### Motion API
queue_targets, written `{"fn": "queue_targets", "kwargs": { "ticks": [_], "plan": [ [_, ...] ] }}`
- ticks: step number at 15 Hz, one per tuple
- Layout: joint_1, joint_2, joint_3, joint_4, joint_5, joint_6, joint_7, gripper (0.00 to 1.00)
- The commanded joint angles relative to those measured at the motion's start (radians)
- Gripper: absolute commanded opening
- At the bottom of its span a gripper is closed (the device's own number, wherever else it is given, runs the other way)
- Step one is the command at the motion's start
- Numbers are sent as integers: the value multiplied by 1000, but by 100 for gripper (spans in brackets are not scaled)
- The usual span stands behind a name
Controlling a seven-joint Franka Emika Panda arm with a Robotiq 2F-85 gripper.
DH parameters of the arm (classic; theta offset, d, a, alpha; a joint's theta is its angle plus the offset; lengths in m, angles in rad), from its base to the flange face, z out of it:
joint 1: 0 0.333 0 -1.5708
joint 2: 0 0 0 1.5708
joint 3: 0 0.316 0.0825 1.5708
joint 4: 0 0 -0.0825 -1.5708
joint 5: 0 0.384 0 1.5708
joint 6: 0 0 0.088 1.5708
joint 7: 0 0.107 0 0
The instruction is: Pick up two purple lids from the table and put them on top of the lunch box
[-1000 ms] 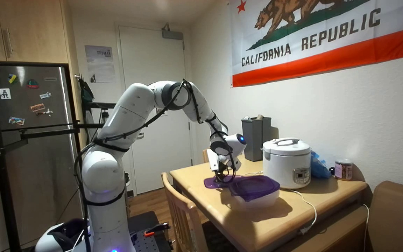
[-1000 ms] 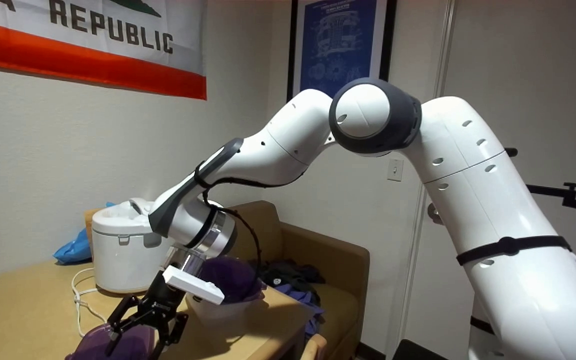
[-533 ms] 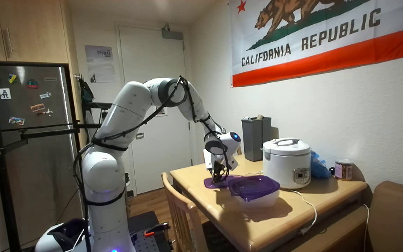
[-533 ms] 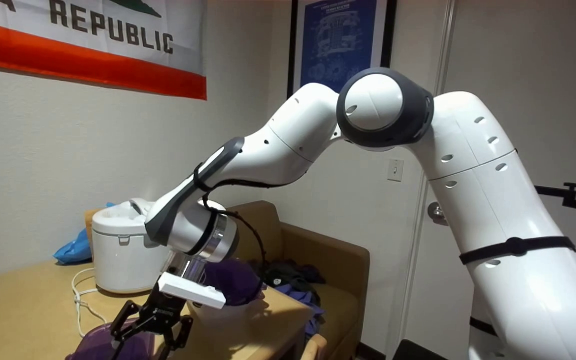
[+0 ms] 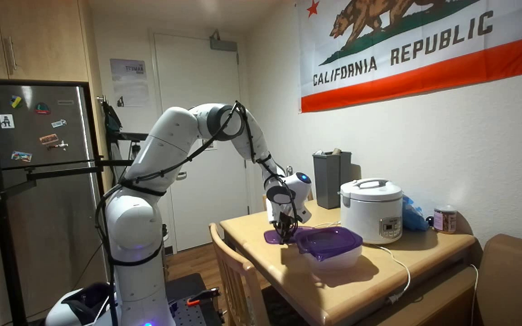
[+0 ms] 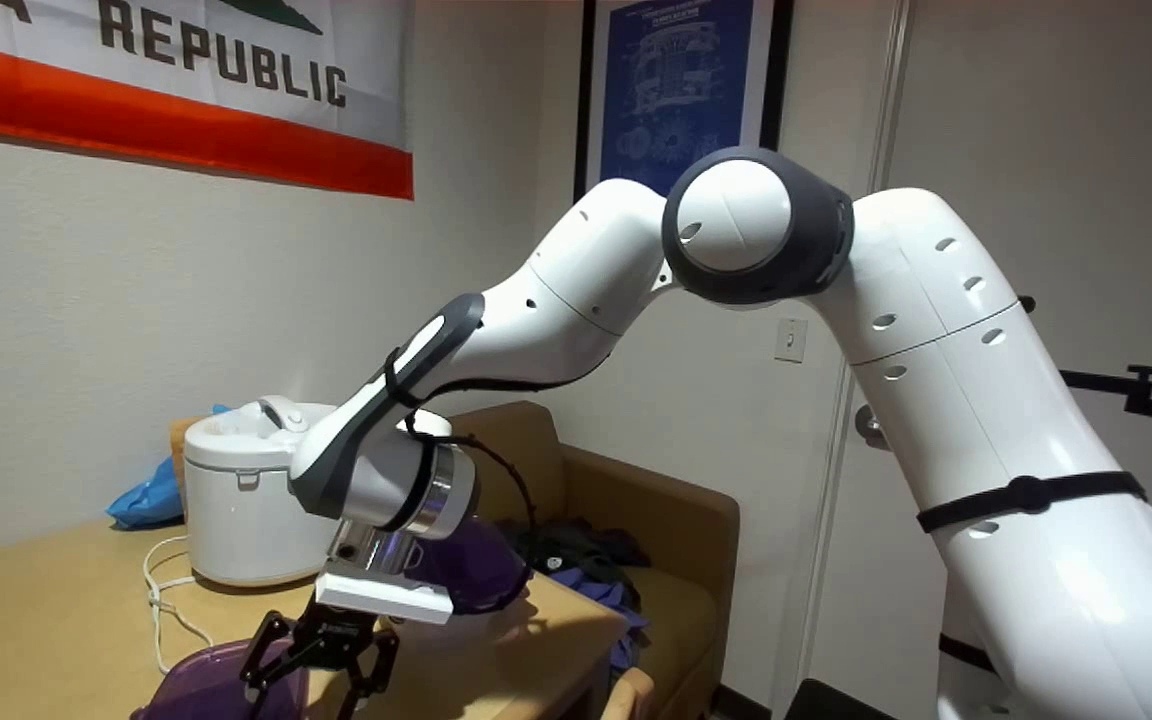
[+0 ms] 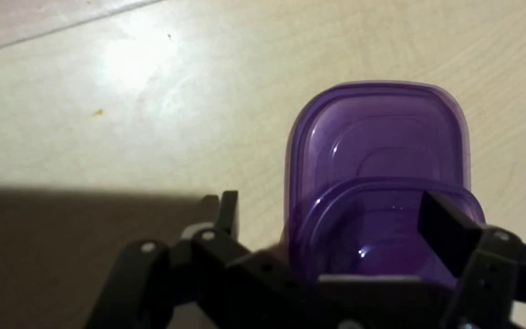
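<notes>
Two deep purple lids lie flat on the tan table [image 5: 356, 290], overlapping; the wrist view shows a farther lid [image 7: 381, 132] and a nearer lid [image 7: 372, 228]. The lunch box [image 5: 340, 260], pale and translucent, stands beside them, with a purple cover [image 5: 329, 240] on top. My gripper [image 7: 329, 196] is open above the lids, nothing between its fingers. Its right finger [image 7: 445, 228] is over the nearer lid; its left finger [image 7: 228, 210] is over bare wood. In an exterior view the gripper [image 6: 301, 705] hides part of a purple lid [image 6: 196, 690].
A white rice cooker [image 5: 371, 213] stands behind the lunch box, its white cord [image 5: 401, 267] running across the table. Farther back are a grey bin [image 5: 327, 181], a blue bag [image 5: 413, 217] and a jar [image 5: 445, 219]. A wooden chair [image 5: 231, 262] sits against the table's side.
The arm has lowered the gripper slightly, shifting it a little away from the lunch box and turning it more upright. The lids have not moved, and the gripper has stayed open.
</notes>
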Motion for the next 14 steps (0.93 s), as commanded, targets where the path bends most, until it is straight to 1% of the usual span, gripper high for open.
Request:
{"fn": "queue_targets", "kwargs": {
  "ticks": [1,10,14],
  "plan": [
    [5,22,-6,23,-56,24,63,100],
    [-16,83,20,119,-111,11,43,100],
    [-28,123,34,160,-113,2,32,100]
  ]
}}
